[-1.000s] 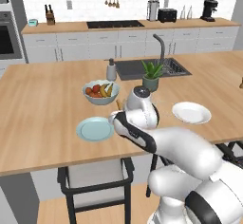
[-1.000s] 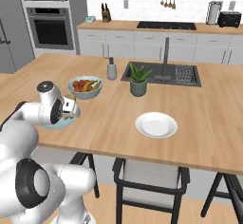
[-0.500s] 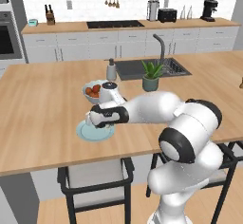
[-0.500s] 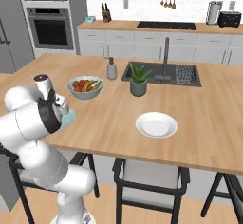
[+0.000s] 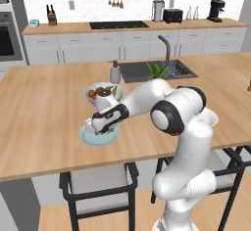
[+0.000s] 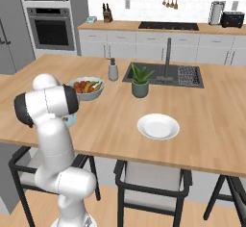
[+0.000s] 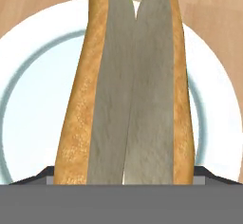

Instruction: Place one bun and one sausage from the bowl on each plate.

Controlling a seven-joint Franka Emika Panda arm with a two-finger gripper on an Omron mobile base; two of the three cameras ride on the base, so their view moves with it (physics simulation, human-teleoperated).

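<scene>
A long split bun (image 7: pixel 133 99), golden crust with a pale grey cut face, fills the hand view and spans the gap between my fingers. My gripper (image 7: pixel 124 171) is shut on it, just over the pale blue plate (image 7: pixel 28 99). In the left base view the gripper (image 5: pixel 96 127) hangs low over that plate (image 5: pixel 110 138) near the counter's front edge. The white plate (image 6: pixel 158 126) lies bare to the right. The bowl and the sausage are out of view.
A pale bowl of fruit (image 5: pixel 100 92) stands just behind the blue plate. A soap dispenser (image 5: pixel 115 72), a potted plant (image 6: pixel 140 83) and the sink (image 6: pixel 166 74) sit further back. Chairs (image 6: pixel 149 182) stand under the counter's front edge.
The arm has lowered a short way to the pale blue plate, carrying the bun. The jaws' spread has stayed the same.
</scene>
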